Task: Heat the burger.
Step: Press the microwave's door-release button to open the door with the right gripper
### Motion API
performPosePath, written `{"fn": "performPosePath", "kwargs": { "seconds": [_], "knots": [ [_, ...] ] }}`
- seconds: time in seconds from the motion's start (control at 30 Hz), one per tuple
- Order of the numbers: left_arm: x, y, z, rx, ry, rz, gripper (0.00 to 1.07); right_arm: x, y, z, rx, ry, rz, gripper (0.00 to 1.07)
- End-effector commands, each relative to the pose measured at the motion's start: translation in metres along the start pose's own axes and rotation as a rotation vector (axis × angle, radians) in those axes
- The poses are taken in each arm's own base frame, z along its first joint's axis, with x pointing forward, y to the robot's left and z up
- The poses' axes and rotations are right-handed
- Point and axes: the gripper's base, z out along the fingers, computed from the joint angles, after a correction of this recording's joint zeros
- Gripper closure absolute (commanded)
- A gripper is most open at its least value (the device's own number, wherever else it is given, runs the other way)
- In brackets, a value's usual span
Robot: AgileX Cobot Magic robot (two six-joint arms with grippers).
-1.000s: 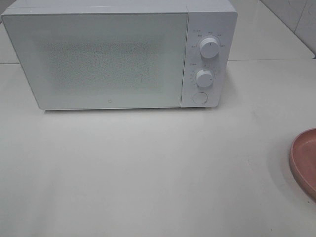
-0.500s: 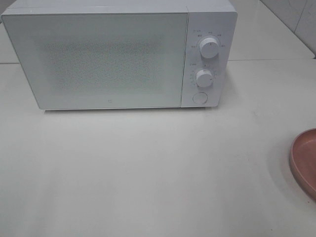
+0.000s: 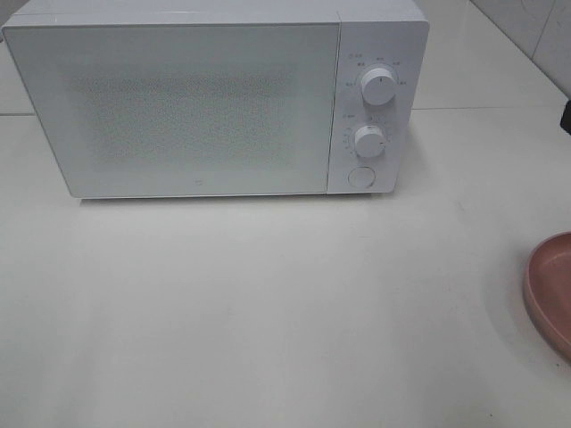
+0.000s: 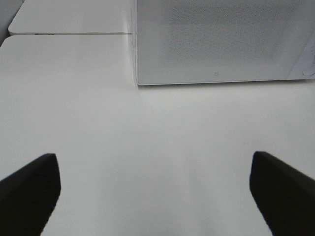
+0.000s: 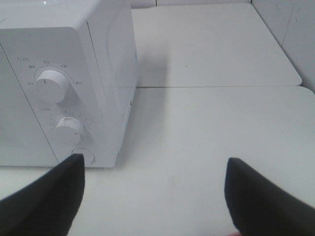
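**White microwave shut; both hands wide, holding nothing**

Seen from the high camera: white box-shaped microwave oven (image 3: 205,98) at the back of a pale, glossy tabletop (image 3: 268,312), front turned toward the camera. Speckled frosted door (image 3: 178,107) closed flush across most of the front; hides whatever lies behind it. On the panel right of the door, three controls stacked: large white upper knob (image 3: 378,87), smaller white lower knob (image 3: 368,141) beneath it, round white push button (image 3: 360,176) at the bottom. Round pink plate (image 3: 551,294) at the right edge of that view, cut off by the frame, well apart from the oven. Tiny dark sliver (image 3: 566,117) at the same edge, farther back, too small to identify.

Left hand (image 4: 155,196): two black fingers (image 4: 29,191) spread wide above the tabletop, nothing between them. Faces the frosted door and the oven's left front corner, well apart from both.

Right hand (image 5: 155,201): black fingers (image 5: 266,199) likewise spread wide, gripping nothing. Points at the control panel and the open tabletop beside the oven. One fingertip lines up close to the push button in the wrist view; it does not touch.

Burger: shows in none of the three views; cannot tell where it is.
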Motion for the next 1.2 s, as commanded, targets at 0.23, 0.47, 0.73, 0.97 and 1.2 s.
{"fn": "performPosePath", "kwargs": {
  "seconds": [0.23,0.47,0.73,0.97,1.2],
  "knots": [
    [0.001,-0.001,-0.003,0.006,-0.023,0.001,0.07,0.012,0.0,0.028,-0.027,-0.202,-0.004,0.34],
    [0.001,-0.001,-0.003,0.006,-0.023,0.001,0.07,0.03,-0.003,0.05,0.002,-0.159,-0.017,0.34],
    [0.001,-0.001,-0.003,0.006,-0.023,0.001,0.07,0.039,0.009,0.068,0.009,-0.191,-0.057,0.34],
    [0.001,-0.001,-0.003,0.006,-0.023,0.001,0.07,0.053,0.039,0.076,0.015,-0.205,-0.106,0.34],
    [0.001,-0.001,-0.003,0.006,-0.023,0.001,0.07,0.072,0.069,0.077,0.043,-0.19,-0.097,0.34]
  ]
}}
